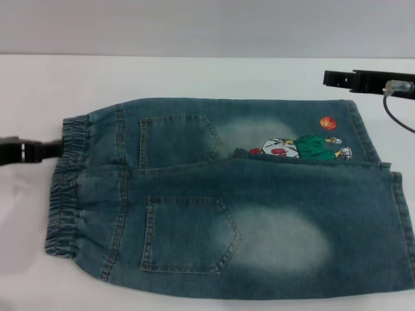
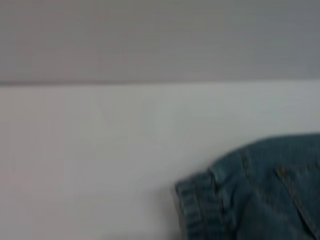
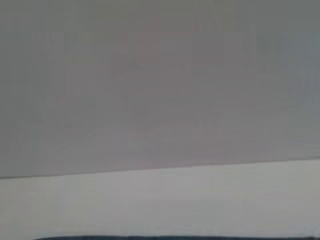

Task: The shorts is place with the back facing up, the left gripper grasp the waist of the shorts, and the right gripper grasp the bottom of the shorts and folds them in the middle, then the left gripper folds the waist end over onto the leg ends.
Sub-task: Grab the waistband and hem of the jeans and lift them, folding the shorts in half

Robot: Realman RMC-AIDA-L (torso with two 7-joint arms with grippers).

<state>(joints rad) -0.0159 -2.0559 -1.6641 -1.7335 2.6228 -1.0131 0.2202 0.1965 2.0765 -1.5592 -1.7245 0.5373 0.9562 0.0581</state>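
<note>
White and bare, the bench (image 1: pixel 194 74) ran back to a grey wall. On it the shorts (image 1: pixel 227 201) lay flat, back pockets up, filling the middle and near part of the bench and reaching its right edge. Their long axis ran across the bench, the waist (image 1: pixel 68 188) pointing to the left edge and the leg ends (image 1: pixel 389 188) to the right, the cartoon print on the far leg. At the left edge the left gripper (image 1: pixel 52 150) hung near the waist; whether its claw was spread or pinching, I cannot tell. The right gripper (image 1: pixel 334 79) hung just beyond the far leg hem, and its state likewise could not be told.
</note>
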